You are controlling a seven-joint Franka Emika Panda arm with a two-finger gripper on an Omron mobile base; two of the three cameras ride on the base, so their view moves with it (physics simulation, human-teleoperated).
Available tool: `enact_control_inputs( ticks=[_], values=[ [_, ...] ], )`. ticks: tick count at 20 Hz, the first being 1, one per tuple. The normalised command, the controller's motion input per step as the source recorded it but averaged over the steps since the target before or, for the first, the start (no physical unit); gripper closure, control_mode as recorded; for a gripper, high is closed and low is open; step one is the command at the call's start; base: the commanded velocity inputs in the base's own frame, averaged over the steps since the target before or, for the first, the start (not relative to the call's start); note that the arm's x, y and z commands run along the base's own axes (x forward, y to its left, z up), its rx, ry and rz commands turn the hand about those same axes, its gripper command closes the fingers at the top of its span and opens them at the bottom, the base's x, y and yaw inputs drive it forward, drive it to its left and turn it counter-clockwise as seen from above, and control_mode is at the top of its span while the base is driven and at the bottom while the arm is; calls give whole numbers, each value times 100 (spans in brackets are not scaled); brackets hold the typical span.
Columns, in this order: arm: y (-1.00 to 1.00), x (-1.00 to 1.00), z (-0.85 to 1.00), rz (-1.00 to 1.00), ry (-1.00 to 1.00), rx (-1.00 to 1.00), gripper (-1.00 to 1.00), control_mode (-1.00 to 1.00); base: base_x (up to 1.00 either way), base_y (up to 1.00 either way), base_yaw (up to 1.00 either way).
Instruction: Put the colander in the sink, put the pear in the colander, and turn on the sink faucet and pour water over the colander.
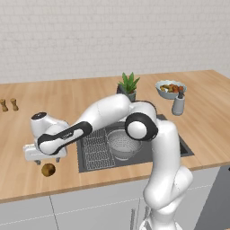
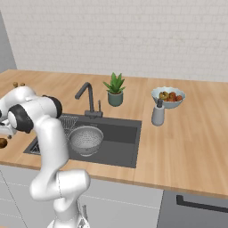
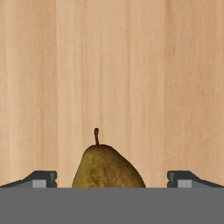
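The grey mesh colander (image 1: 122,143) (image 2: 85,139) sits upright inside the dark sink (image 1: 134,160) (image 2: 120,142), beside the wire rack. On the wooden counter left of the sink lies the yellow-brown pear (image 1: 48,170) (image 2: 2,143) (image 3: 107,168). My gripper (image 1: 47,160) (image 3: 111,178) hangs open just above the pear, one fingertip (image 3: 43,178) on each side of it and neither touching it. The dark faucet (image 2: 89,98) stands behind the sink with its spout over the basin, and no water is running.
A potted plant (image 1: 129,85) (image 2: 115,91) stands behind the sink. A grey soap dispenser (image 1: 178,104) (image 2: 157,114) and a pale bowl of fruit (image 1: 170,88) (image 2: 168,97) are at its right. Two small brown shakers (image 1: 9,105) stand far left.
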Motion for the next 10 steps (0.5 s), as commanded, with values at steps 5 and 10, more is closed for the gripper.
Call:
enact_control_inputs(
  ticks=[5, 10],
  values=[
    [0, -24, -11, 0, 0, 2, -100, -100, 0, 0, 0],
    [0, -8, -5, 0, 0, 0, -100, -100, 0, 0, 0]
  ],
)
